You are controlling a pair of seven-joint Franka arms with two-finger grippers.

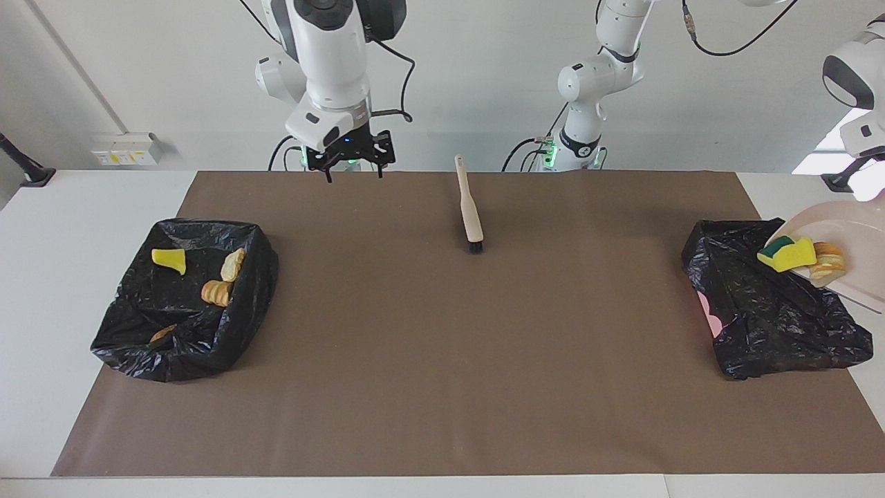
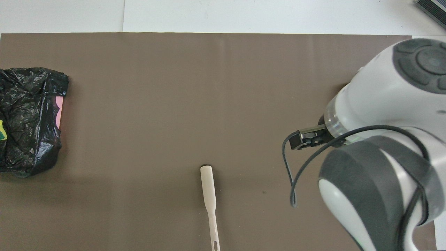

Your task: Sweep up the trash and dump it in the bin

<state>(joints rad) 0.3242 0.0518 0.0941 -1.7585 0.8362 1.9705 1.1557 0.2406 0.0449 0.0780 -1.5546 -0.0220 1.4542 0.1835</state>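
Note:
The beige dustpan [image 1: 847, 225] hangs tilted over the black-bagged bin [image 1: 774, 311] at the left arm's end of the table. Trash lies at its lowered lip: a yellow-and-green sponge piece [image 1: 785, 253] and a tan bread lump [image 1: 827, 260]. The dustpan's handle runs off the view's edge under the left arm [image 1: 856, 76], where my left gripper is out of sight. In the overhead view only the bin [image 2: 31, 115] and a sliver of sponge [image 2: 1, 130] show. My right gripper [image 1: 352, 173] hangs open and empty above the mat's edge by the robots, beside the brush [image 1: 471, 207].
A second black-bagged bin [image 1: 124, 346] at the right arm's end holds a yellow sponge piece [image 1: 169, 259] and bread lumps [image 1: 218, 292]. The brush [image 2: 209, 195] lies flat on the brown mat [image 1: 442, 360], bristles pointing away from the robots. The right arm [image 2: 390, 139] hides that bin from overhead.

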